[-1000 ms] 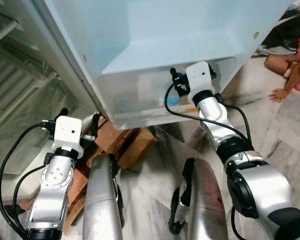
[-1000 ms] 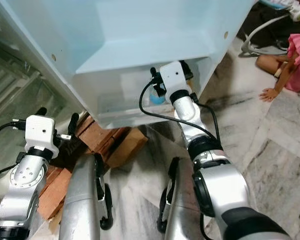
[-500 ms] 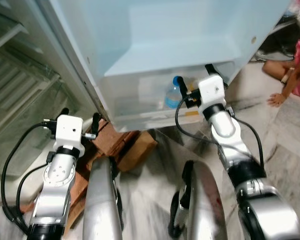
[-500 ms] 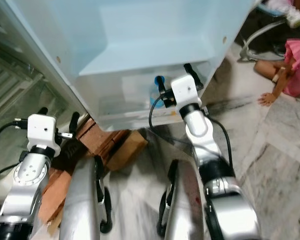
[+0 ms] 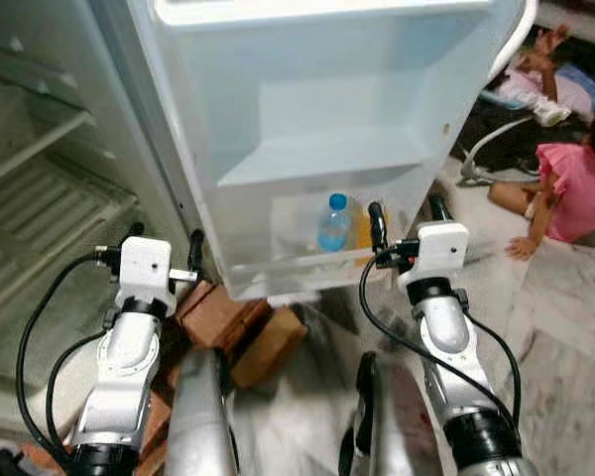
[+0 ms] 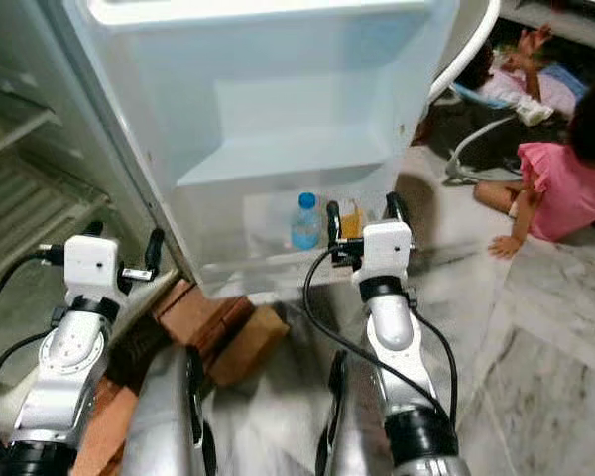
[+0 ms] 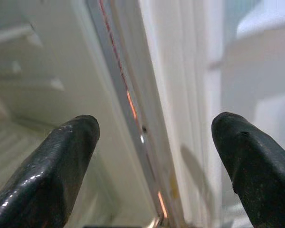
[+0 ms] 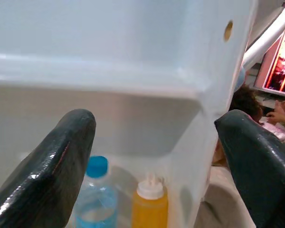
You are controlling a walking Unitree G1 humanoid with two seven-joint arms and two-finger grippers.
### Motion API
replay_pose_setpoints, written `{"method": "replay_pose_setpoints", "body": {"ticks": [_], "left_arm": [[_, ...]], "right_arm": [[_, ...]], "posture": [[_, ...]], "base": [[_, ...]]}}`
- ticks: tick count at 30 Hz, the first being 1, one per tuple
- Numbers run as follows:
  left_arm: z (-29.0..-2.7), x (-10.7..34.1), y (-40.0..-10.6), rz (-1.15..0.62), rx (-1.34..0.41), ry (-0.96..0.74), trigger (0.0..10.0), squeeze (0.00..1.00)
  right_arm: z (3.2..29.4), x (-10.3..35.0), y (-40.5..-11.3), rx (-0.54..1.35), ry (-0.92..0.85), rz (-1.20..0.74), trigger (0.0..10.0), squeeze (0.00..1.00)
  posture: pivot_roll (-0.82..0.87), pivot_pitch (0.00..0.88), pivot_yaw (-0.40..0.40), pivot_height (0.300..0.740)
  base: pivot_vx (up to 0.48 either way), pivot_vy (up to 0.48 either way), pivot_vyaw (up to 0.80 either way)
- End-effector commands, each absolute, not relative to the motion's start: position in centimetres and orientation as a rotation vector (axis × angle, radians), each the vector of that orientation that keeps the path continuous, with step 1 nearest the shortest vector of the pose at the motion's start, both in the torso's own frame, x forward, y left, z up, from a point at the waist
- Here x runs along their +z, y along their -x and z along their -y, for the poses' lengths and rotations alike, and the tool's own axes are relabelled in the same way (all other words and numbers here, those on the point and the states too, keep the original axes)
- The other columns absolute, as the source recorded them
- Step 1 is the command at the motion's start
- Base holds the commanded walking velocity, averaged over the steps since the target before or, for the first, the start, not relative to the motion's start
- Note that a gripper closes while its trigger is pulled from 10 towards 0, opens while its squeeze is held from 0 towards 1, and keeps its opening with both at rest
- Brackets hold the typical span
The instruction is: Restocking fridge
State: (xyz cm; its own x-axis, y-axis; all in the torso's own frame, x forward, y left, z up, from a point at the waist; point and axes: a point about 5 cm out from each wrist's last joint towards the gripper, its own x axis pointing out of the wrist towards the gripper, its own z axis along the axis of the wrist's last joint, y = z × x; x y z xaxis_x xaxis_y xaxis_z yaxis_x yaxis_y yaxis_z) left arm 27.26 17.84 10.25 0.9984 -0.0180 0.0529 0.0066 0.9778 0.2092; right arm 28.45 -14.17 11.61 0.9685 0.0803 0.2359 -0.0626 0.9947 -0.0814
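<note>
The open fridge door (image 5: 317, 109) faces me with its clear bottom shelf (image 5: 278, 270). In that shelf a water bottle (image 5: 332, 223) with a blue cap stands upright beside a yellow squeeze bottle (image 5: 362, 228). My right gripper (image 5: 405, 211) is open and empty, just in front of the shelf's right end and apart from both bottles. Its wrist view looks at the water bottle (image 8: 97, 204) and yellow bottle (image 8: 149, 206) between the fingers. My left gripper (image 5: 165, 238) is open and empty by the door's hinge edge (image 7: 133, 109).
The fridge's inner shelves (image 5: 40, 198) lie at the left. Bricks and a cardboard box (image 5: 248, 327) sit on the floor under the door. A person in pink (image 5: 575, 183) sits on the marble floor at the right.
My right gripper has drawn back out of the bottom door shelf, leaving the water bottle standing there. The camera has pulled back and up. The left arm has risen a little.
</note>
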Motion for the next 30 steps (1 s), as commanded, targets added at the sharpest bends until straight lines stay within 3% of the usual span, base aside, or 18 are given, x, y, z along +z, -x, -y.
{"method": "replay_pose_setpoints", "body": {"ticks": [1, 9, 18, 30], "left_arm": [[-17.7, 10.0, -27.3, 0.050, -0.019, -0.214, 10.0, 0.00], [-17.7, 8.6, -26.8, 0.020, -0.055, -0.221, 10.0, 0.00], [-16.2, 9.5, -29.0, 0.074, -0.051, -0.188, 10.0, 0.00], [-15.5, 9.0, -29.0, 0.080, -0.060, -0.175, 10.0, 0.00]], "right_arm": [[13.9, 12.0, -28.2, 0.090, 0.056, 0.234, 10.0, 0.00], [14.1, 11.6, -27.9, 0.085, 0.055, 0.198, 10.0, 0.00], [13.9, 13.0, -29.6, 0.112, 0.076, 0.219, 10.0, 0.00], [14.0, 12.8, -29.1, 0.126, 0.081, 0.208, 10.0, 0.00]], "posture": [[0.02, 0.000, 0.009, 0.553], [0.00, 0.000, 0.011, 0.595], [-0.01, 0.000, -0.006, 0.657], [-0.02, 0.000, -0.015, 0.728]], "base": [[0.000, 0.000, 0.00], [0.000, 0.000, 0.00], [0.000, 0.000, 0.00], [0.000, 0.000, 0.00]]}}
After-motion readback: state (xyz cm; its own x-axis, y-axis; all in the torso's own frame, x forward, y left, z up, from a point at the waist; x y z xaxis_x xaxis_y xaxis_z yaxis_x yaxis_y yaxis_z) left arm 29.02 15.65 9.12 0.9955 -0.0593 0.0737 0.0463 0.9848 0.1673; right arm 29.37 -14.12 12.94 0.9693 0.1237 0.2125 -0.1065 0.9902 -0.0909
